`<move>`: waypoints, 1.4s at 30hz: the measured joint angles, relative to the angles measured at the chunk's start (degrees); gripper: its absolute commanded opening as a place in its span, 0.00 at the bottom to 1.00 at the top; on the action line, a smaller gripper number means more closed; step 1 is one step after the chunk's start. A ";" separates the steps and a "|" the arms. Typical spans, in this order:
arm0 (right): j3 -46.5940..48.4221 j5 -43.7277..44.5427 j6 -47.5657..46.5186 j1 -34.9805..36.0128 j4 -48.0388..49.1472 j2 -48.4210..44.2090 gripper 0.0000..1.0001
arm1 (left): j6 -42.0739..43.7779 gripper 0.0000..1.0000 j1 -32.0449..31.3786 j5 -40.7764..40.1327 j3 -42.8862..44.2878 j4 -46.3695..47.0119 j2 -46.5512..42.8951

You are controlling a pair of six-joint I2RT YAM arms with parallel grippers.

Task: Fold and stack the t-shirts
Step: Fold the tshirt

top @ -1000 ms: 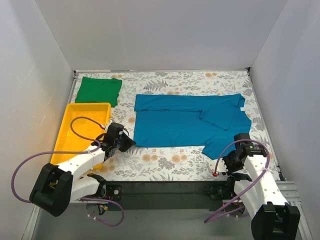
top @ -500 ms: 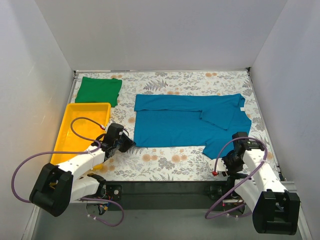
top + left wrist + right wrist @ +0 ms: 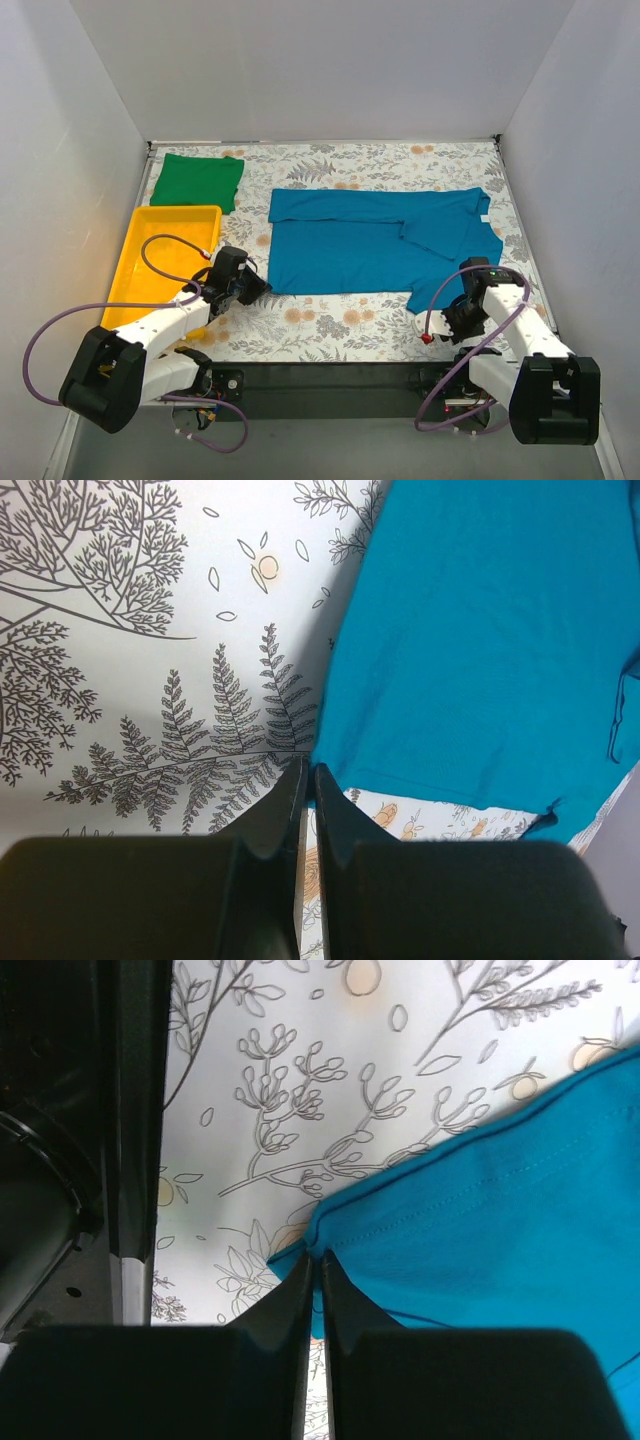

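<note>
The teal-blue t-shirt [image 3: 350, 250] lies spread across the middle of the table, one sleeve folded in at its right. My left gripper [image 3: 258, 287] is shut on its near left corner [image 3: 335, 760], the jaws pinching the cloth edge at their tips [image 3: 308, 772]. At the shirt's near right, my right gripper [image 3: 447, 312] is shut on the hemmed corner [image 3: 340, 1222], and the fabric puckers just above the closed tips [image 3: 316, 1260]. The green t-shirt [image 3: 197, 181] rests folded at the far left corner, away from both grippers.
A yellow tray [image 3: 170, 211] stands at the left between the green t-shirt and my left arm. The table's black front rail [image 3: 60, 1160] runs close beside my right gripper. White walls enclose the table on three sides.
My right gripper has closed on the teal t-shirt's corner after its arm shifted slightly left and forward. The left arm and both shirts stayed put.
</note>
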 measured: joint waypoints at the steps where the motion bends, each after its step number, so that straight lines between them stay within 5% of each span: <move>1: 0.35 -0.09 0.42 0.00 -0.07 0.28 0.10 | 0.00 0.00 0.00 0.00 0.00 -0.02 0.00; 10: 16.04 -7.67 8.00 0.50 2.05 9.84 0.13 | 0.15 0.00 0.00 -0.02 0.00 -0.11 0.00; 17: 18.67 -10.19 19.98 1.88 9.22 17.66 0.48 | 0.20 0.00 0.00 -0.04 0.00 -0.22 0.00; 24: 21.00 -9.35 29.44 2.05 15.08 18.12 0.51 | 0.24 0.00 0.00 -0.04 0.00 -0.22 0.00; 42: 18.80 -9.05 33.07 2.14 18.29 24.50 0.52 | 0.37 0.00 0.00 -0.02 0.00 -0.22 0.24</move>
